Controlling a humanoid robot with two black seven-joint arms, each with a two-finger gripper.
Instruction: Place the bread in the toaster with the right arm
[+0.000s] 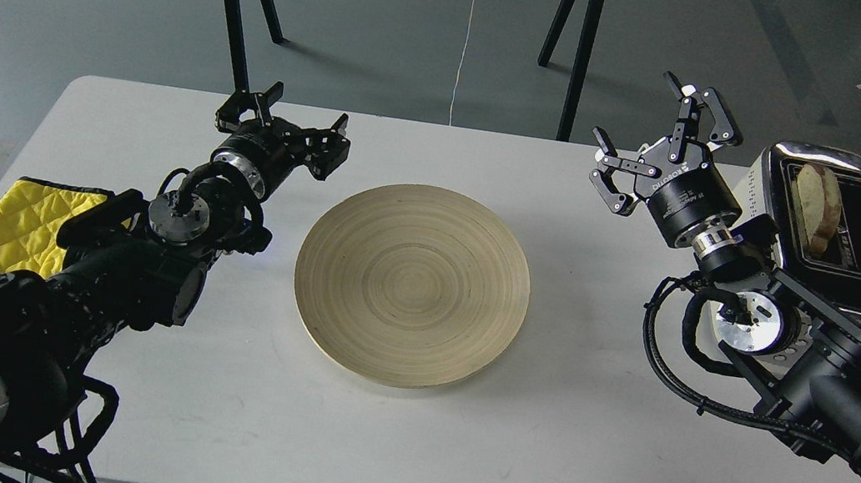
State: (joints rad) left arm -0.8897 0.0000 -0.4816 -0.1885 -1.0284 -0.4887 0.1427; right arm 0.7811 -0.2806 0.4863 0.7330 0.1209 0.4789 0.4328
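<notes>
The bread [815,207] stands upright in the left slot of the cream-white toaster [843,241] at the table's right end, sticking out above the chrome top. My right gripper [655,142] is open and empty, just left of the toaster, above the table. The right arm's joints hide the toaster's front and lower body. My left gripper [283,118] is open and empty at the far left of the table, left of the round wooden plate [412,284].
The wooden plate lies bare at the table's middle. A yellow quilted cloth [19,230] lies at the left edge under my left arm. The toaster's white cord [660,194] runs across the table's back right. A second table's legs [571,51] stand behind.
</notes>
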